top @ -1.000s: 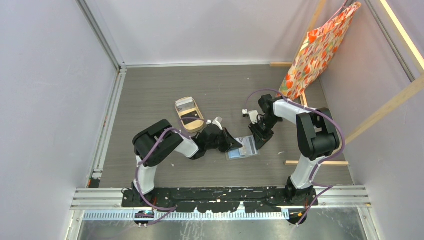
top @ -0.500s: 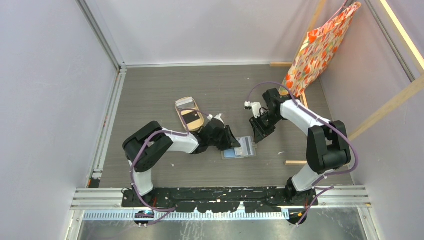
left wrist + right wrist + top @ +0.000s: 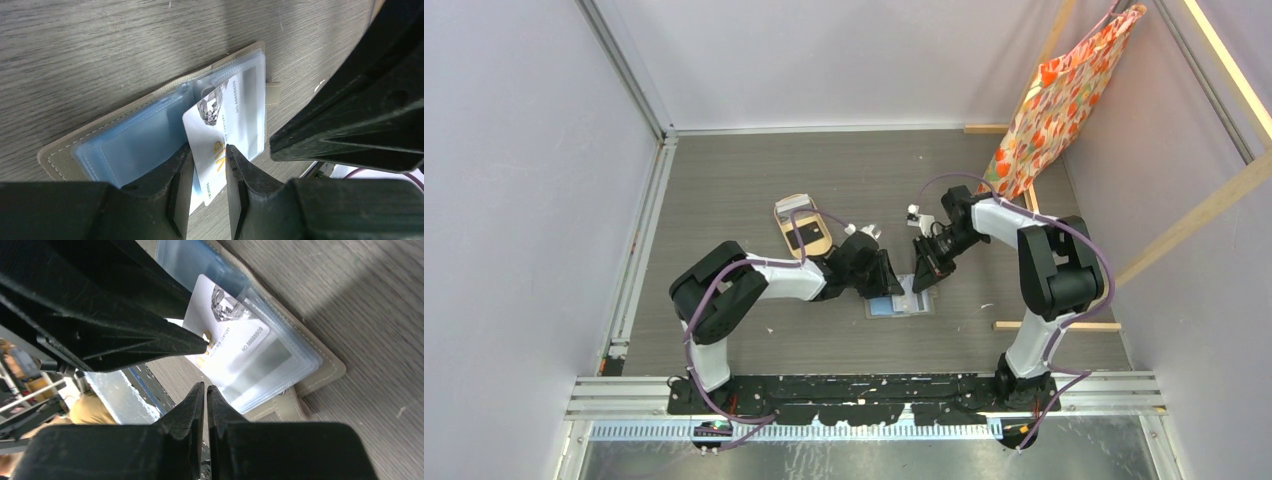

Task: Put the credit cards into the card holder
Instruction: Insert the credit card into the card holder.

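Note:
The card holder (image 3: 904, 301) lies open on the table, grey-brown with pale bluish sleeves (image 3: 127, 140) and a snap tab (image 3: 273, 93). My left gripper (image 3: 206, 152) is partly open around a white credit card (image 3: 214, 131) whose far end rests in a clear sleeve. The card also shows in the right wrist view (image 3: 222, 332), lying on the holder (image 3: 322, 371). My right gripper (image 3: 205, 386) is shut and empty, hovering just above the holder's tab side, close to the left gripper (image 3: 115, 335). In the top view the left gripper (image 3: 890, 285) and right gripper (image 3: 921, 279) meet over the holder.
A tan oval tray (image 3: 790, 211) with a black card (image 3: 805, 238) sits behind the left arm. An orange patterned bag (image 3: 1054, 105) hangs on a wooden frame at the back right. A wooden strip (image 3: 1054, 325) lies on the table at the right.
My right gripper has swung left over the holder beside the left gripper. The left gripper and the holder have shifted slightly left.

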Robot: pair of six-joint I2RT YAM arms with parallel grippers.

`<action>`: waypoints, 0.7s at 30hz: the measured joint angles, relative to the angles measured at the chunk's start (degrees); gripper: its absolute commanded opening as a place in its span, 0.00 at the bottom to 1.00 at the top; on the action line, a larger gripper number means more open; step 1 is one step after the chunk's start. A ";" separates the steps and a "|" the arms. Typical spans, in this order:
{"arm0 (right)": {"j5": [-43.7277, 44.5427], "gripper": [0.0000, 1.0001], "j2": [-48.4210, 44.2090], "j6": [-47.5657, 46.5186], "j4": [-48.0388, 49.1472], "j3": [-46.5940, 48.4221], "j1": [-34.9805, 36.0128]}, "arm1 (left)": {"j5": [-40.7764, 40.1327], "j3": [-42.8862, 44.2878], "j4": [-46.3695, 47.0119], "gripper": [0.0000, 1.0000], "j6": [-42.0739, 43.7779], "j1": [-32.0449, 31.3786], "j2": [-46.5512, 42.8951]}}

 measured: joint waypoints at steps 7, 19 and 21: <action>-1.25 0.11 4.81 3.65 2.12 0.00 0.00 | 1.09 0.63 -0.59 0.36 0.02 -0.11 0.26; 1.79 0.11 7.06 6.93 1.99 0.48 0.04 | 0.98 3.23 -5.62 0.41 3.02 -0.28 0.02; 1.92 0.11 7.15 7.21 1.90 0.57 0.04 | 0.66 3.37 -6.71 0.41 3.78 -0.28 -0.46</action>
